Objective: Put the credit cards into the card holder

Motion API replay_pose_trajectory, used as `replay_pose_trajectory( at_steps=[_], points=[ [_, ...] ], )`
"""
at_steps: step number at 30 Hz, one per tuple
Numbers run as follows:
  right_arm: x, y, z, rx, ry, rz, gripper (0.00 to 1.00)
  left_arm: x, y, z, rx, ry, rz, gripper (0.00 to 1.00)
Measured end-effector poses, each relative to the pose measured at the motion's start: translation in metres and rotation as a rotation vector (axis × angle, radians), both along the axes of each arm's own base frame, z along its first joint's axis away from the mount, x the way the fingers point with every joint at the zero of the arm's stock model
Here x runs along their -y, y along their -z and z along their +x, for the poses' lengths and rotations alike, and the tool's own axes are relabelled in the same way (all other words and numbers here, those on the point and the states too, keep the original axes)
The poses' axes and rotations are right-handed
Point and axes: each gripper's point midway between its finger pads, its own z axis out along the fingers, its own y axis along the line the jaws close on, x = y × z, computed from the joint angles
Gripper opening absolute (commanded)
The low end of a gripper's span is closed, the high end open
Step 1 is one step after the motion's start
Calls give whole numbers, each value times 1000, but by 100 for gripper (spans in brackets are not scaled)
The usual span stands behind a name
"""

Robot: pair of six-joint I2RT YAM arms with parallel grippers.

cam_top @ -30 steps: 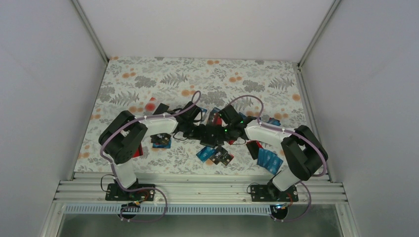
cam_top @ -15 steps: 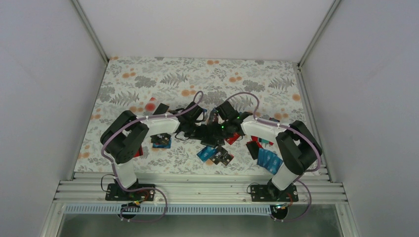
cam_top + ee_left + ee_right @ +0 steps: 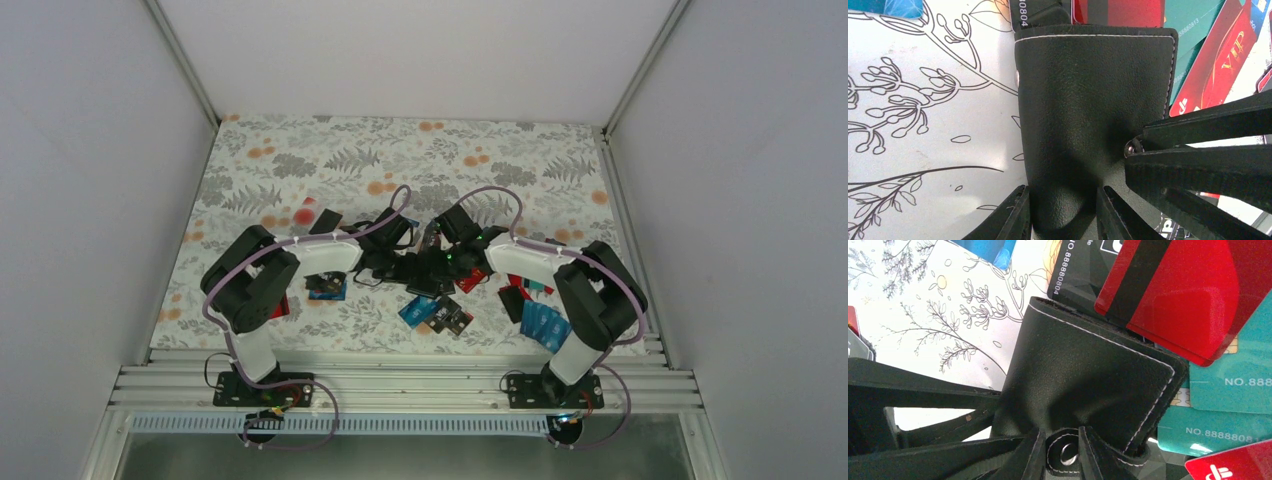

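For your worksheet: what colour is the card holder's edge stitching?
White stitching on the card holder, clearest in right wrist view.

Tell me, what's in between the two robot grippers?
The black card holder. The left gripper is open over one edge of it and the right gripper is open around its snap strap, so it lies between them. Both wrist views show this.
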Motion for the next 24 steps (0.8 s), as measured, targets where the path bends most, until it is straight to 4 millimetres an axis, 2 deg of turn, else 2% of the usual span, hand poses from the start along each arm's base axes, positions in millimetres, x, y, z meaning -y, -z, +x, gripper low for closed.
replay_pose_trajectory(
  at_steps=[5, 9, 11, 13, 16, 24],
  points=[
    [1, 2, 2, 2, 9, -9, 9, 0, 1, 0, 0, -1, -5, 31],
    [1, 2, 4, 5, 18, -13, 8, 0, 1, 0, 3, -1, -8, 31],
    [2, 2, 4, 5, 19, -14, 11, 0, 1, 0, 3, -1, -9, 31],
    [1, 2, 4, 2, 20, -13, 21, 0, 1, 0, 4, -1, -10, 31],
    [-2, 0, 4, -2, 19, 2, 29, 0, 1, 0, 5, -1, -12, 31],
    [-4, -2, 5, -3, 27, 14, 29, 1, 1, 0, 5, 0, -15, 31]
  ],
)
